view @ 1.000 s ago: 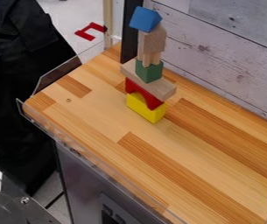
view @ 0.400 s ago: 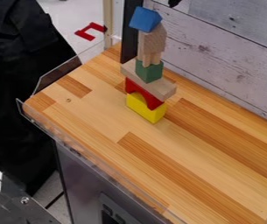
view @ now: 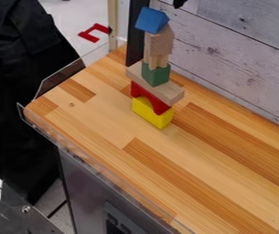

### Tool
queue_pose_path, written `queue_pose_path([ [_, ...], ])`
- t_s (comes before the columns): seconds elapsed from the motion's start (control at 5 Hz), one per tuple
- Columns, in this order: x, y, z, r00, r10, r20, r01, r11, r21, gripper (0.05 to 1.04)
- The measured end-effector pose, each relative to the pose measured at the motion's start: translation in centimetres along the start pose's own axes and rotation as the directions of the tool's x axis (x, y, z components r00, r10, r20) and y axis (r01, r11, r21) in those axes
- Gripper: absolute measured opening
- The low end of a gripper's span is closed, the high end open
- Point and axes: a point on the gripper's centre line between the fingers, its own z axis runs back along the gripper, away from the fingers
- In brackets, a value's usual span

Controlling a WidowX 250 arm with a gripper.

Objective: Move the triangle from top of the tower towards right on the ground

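Observation:
At the top edge of the view, a small dark tip of the gripper (view: 179, 3) shows, right of the tower's top and apart from it. The blue triangle (view: 151, 19) rests on top of the tower. Under it are wooden pieces (view: 160, 43), then a green block (view: 155, 74) on a flat wooden plank (view: 157, 89). A red arch (view: 149, 97) and a yellow block (view: 152, 112) form the base, standing on the wooden table (view: 184, 160).
Behind the table runs a whitewashed plank wall (view: 239, 59), with a dark post (view: 135, 36) just behind the tower. A clear guard (view: 62, 77) lines the left side. A red piece (view: 94, 33) lies beyond the table at the upper left.
One second ago no gripper showed; its dark tip then appeared at the top edge and has since shifted very slightly left. The tower has not moved.

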Motion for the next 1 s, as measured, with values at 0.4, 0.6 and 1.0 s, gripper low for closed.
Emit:
queue_pose_path([
  [0.4,-0.2,0.6,-1.3,0.997,0.034,-0.068,-0.034,0.999,0.000,0.999],
  [0.6,-0.1,0.9,-1.6,0.996,0.047,-0.077,-0.047,0.999,0.002,0.999],
  [1.0,-0.4,0.7,-2.4,0.994,0.055,-0.098,-0.057,0.998,-0.015,0.669],
])
